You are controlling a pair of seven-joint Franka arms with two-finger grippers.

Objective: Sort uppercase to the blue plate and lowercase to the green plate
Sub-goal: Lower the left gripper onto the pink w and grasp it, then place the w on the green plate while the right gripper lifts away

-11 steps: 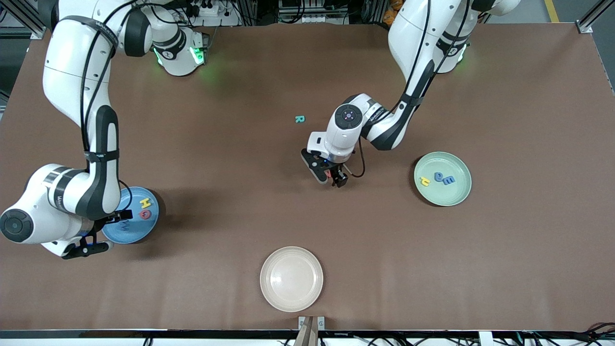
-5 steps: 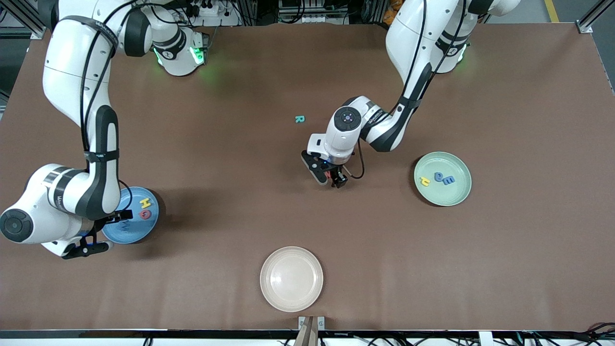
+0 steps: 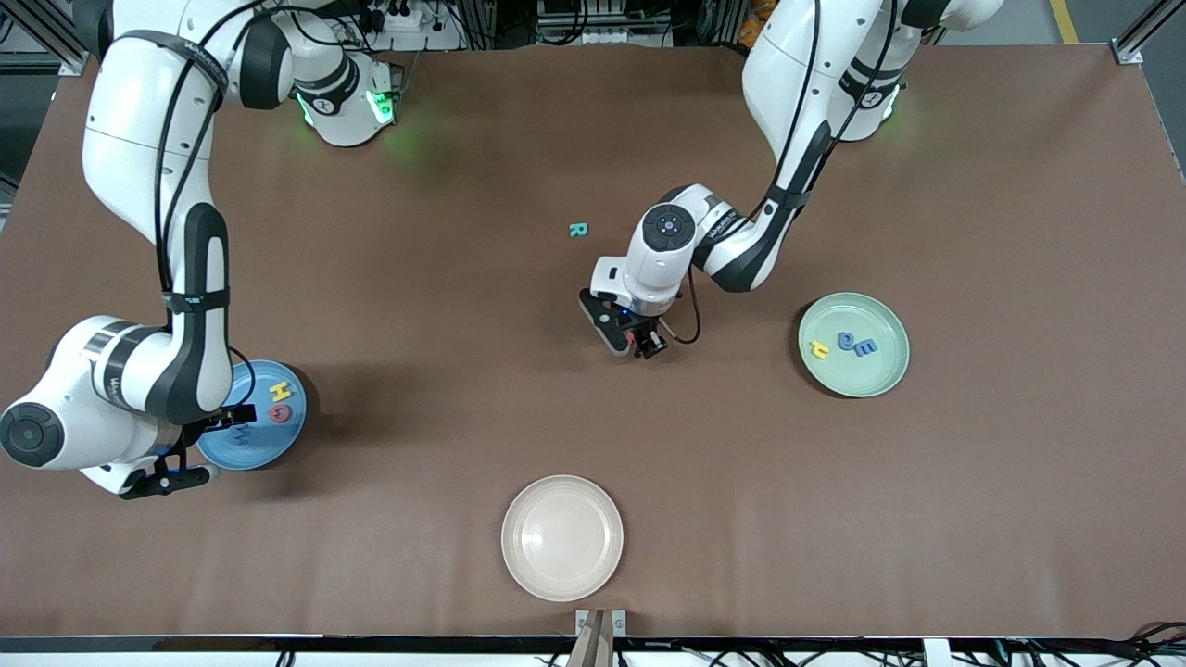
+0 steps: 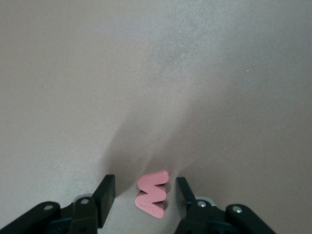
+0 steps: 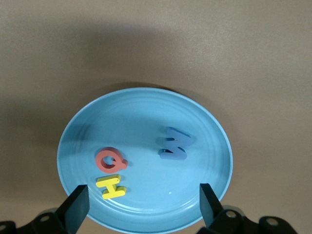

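My left gripper is open, low over the middle of the table. The pinkish-red w lies between its fingers, which stand on either side with small gaps. The teal-green R lies alone on the table, farther from the front camera. My right gripper is open and empty over the blue plate. That plate holds the yellow H, pinkish-red Q and blue W. The green plate holds the yellow h, the blue a-like letter and the blue m-like letter.
An empty cream plate sits near the table's front edge. The blue plate is at the right arm's end of the table and the green plate toward the left arm's end. Brown table lies between them.
My left gripper has settled lower around the pinkish-red w. The right arm has not moved.
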